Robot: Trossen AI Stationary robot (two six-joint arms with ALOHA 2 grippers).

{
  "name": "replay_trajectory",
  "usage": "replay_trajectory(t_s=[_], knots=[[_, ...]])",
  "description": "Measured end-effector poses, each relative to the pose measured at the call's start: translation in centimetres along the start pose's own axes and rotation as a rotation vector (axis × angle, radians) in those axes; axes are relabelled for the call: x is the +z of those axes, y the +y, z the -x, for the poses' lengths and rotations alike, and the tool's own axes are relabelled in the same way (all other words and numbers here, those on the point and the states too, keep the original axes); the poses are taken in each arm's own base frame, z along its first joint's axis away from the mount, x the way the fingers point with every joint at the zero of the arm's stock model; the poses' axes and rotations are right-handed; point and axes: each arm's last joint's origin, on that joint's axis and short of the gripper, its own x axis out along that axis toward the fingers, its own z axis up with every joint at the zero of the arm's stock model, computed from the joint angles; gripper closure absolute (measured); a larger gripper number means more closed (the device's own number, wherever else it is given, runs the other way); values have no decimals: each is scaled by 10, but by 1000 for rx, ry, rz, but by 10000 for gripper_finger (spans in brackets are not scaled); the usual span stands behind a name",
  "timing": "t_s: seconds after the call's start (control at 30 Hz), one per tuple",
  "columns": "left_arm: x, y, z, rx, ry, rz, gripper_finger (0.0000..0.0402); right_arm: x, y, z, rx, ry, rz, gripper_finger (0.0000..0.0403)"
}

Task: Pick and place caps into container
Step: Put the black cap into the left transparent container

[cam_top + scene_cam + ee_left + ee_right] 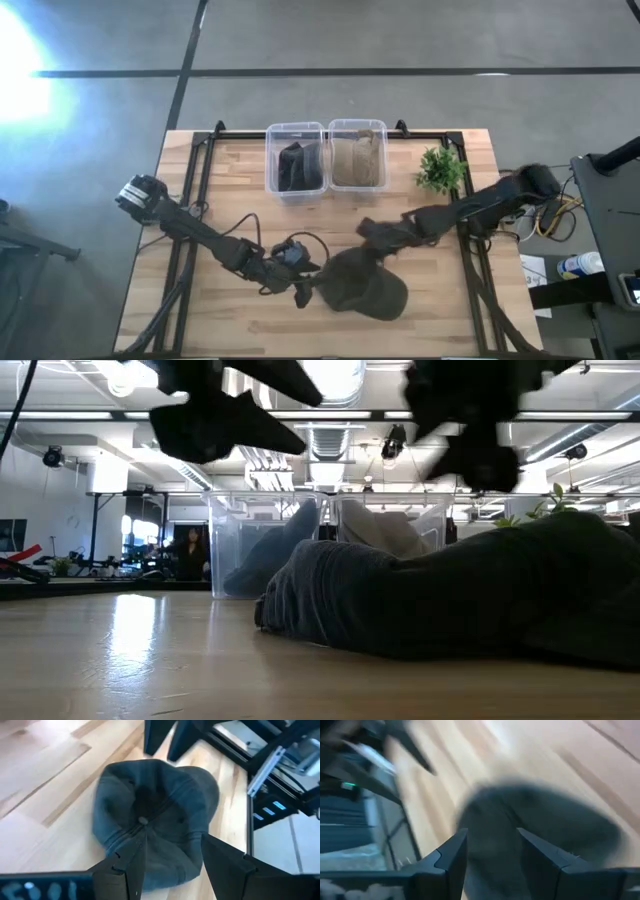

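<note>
One dark olive-charcoal cap (365, 287) lies crown up on the wooden table near its near edge; it is large in the low view (450, 600). My left gripper (303, 293) hovers open at the cap's left side, with the crown (155, 810) ahead of its fingers (172, 865). My right gripper (365, 232) hangs open just beyond the cap's far side, looking down on it (535, 825). In the low view both grippers are raised clear above the cap. Another dark cap (300, 165) sits in the left clear container and a tan cap (356, 160) in the right one.
Two clear plastic containers (296, 128) (357, 124) stand side by side at the table's far edge. A small green plant (440, 170) stands to their right. Black frame rails run along the table's left and right sides. Bare wood lies to the left of the cap.
</note>
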Motion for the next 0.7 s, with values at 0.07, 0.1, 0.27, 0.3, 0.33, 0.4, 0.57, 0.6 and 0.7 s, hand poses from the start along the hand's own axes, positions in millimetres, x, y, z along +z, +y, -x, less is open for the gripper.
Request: replay_trajectory(t_s=[0.07,0.1,0.27,0.3,0.33,0.4,0.57,0.6,0.7], knots=[[-1,1,-10,-28,2,-1,220,-12,-6,15,-99,80,-88,243],[-3,3,-16,-32,10,0,220,-21,-9,22,-149,114,-135,243],[-11,13,-46,-76,47,14,220,-67,-19,43,-253,197,-314,243],[-13,14,-51,-87,56,16,220,-77,-21,45,-261,209,-345,243],[-16,16,-55,-88,65,16,220,-86,-23,47,-273,217,-380,243],[-21,20,-64,-90,83,16,220,-103,-25,50,-291,222,-431,243],[-31,26,-81,-99,159,12,220,-134,-28,53,-325,247,-517,243],[-34,28,-84,-102,180,15,220,-139,-29,53,-322,251,-522,243],[-44,31,-89,-121,265,54,220,-150,-29,46,-274,262,-527,243]])
